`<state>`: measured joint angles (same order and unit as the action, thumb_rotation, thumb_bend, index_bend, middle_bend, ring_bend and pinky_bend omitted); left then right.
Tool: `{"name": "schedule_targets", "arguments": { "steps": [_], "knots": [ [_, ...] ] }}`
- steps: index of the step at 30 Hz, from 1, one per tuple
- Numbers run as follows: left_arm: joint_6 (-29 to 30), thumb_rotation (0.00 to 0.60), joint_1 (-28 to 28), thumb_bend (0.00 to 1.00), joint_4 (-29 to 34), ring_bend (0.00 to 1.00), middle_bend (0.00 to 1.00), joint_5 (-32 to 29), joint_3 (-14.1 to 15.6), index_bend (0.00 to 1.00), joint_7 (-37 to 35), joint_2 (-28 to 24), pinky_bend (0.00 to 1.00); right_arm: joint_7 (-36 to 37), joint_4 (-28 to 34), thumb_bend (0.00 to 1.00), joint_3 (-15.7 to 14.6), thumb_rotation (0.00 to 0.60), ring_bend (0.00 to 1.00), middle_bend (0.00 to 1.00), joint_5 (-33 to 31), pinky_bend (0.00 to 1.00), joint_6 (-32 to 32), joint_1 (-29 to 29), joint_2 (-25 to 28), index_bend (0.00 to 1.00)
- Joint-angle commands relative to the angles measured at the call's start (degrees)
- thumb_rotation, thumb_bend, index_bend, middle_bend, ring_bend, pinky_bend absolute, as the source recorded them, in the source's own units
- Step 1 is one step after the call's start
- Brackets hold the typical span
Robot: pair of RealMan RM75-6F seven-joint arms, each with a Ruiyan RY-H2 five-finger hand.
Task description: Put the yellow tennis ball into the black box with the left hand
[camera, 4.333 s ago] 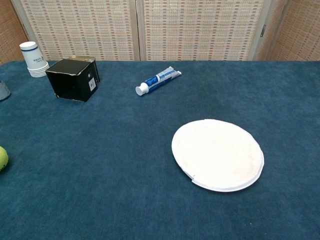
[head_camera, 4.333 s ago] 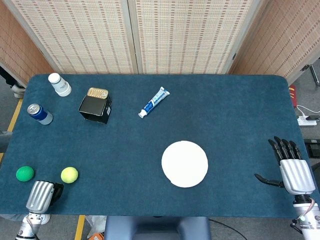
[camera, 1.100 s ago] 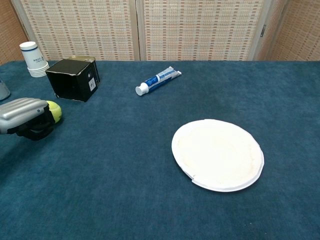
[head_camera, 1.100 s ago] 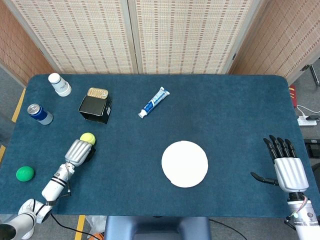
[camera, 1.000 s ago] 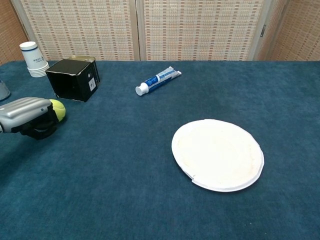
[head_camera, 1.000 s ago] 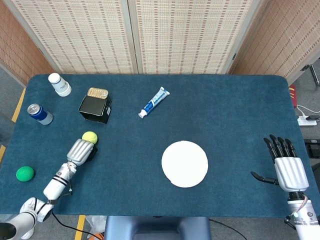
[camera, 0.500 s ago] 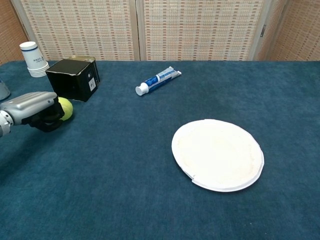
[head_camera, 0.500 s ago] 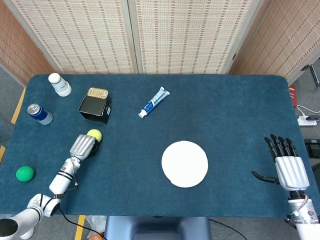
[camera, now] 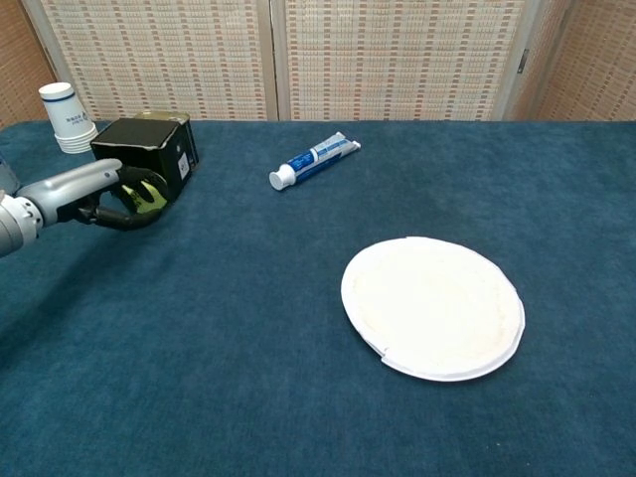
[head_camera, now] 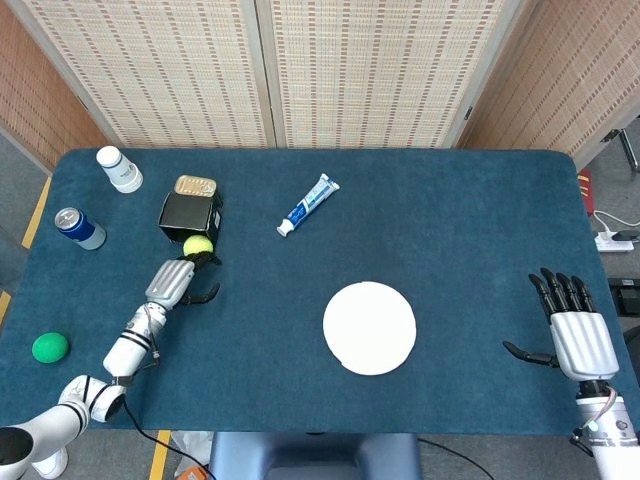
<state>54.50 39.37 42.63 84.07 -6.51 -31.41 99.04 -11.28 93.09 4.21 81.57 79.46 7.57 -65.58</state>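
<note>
The yellow tennis ball is against the near side of the black box, low at its front face. My left hand reaches in from the near left and cups the ball, dark fingers over it and the thumb below. The fingers are stretched out more than curled, and in the head view the thumb stands off to the side. My right hand hovers over the table's near right edge, fingers apart and holding nothing. It shows only in the head view.
A gold-coloured tin lies at the box's far side. A white cup and a can stand to the left, with a green ball near the left edge. A toothpaste tube and a white plate lie mid-table.
My left hand has carried the yellow ball forward and to the right, up to the black box's near side. Its fingers have uncurled from a fist around the ball. The right hand stays still.
</note>
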Motion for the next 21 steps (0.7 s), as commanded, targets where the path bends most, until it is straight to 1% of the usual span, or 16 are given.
{"name": "schedule_targets", "arguments": {
  "steps": [1,4,5,8,11,17,21],
  "knots": [
    [-0.8,0.183,0.8,0.3,-2.3,0.0,0.0,-2.0,-1.6,0.0,0.4,0.6,0.0,0.2,0.0,0.0,0.1,0.52,0.0,0.0,-0.1,0.0,0.1,0.0,0.1,0.07],
    [-1.6,0.181,1.0,0.3,-3.4,0.0,0.0,-2.7,-1.9,0.0,0.8,0.9,0.0,0.2,-0.1,0.0,0.1,0.52,0.0,0.0,-0.2,0.0,0.1,0.0,0.1,0.07],
    [-3.7,0.182,1.1,0.3,-4.9,0.0,0.0,-3.5,-1.7,0.0,1.3,1.3,0.0,0.3,-0.1,0.0,0.1,0.521,0.0,0.0,-0.1,0.0,0.1,0.0,0.2,0.07],
    [-5.0,0.185,1.1,0.3,-6.0,0.0,0.0,-3.6,-1.2,0.0,0.8,1.9,0.0,0.4,-0.1,0.0,0.1,0.521,0.0,0.0,-0.1,0.0,0.0,0.1,0.1,0.07],
    [-5.1,0.183,1.1,0.3,-6.3,0.0,0.0,-2.6,-0.1,0.0,0.2,2.0,0.0,0.3,-0.2,0.0,0.0,0.521,0.0,0.0,-0.1,0.0,-0.1,0.2,0.1,0.07],
    [-4.1,0.184,1.0,0.3,-5.1,0.0,0.0,-1.1,1.2,0.0,-0.4,0.9,0.0,0.8,-0.2,0.0,0.0,0.522,0.0,0.0,0.3,0.0,0.6,-0.1,0.1,0.07],
    [-3.8,0.184,0.8,0.3,-4.0,0.0,0.0,-1.2,1.3,0.0,-0.3,0.1,0.0,1.2,-0.4,0.0,-0.1,0.521,0.0,0.0,0.5,0.0,0.6,-0.1,0.2,0.07]
  ]
}}
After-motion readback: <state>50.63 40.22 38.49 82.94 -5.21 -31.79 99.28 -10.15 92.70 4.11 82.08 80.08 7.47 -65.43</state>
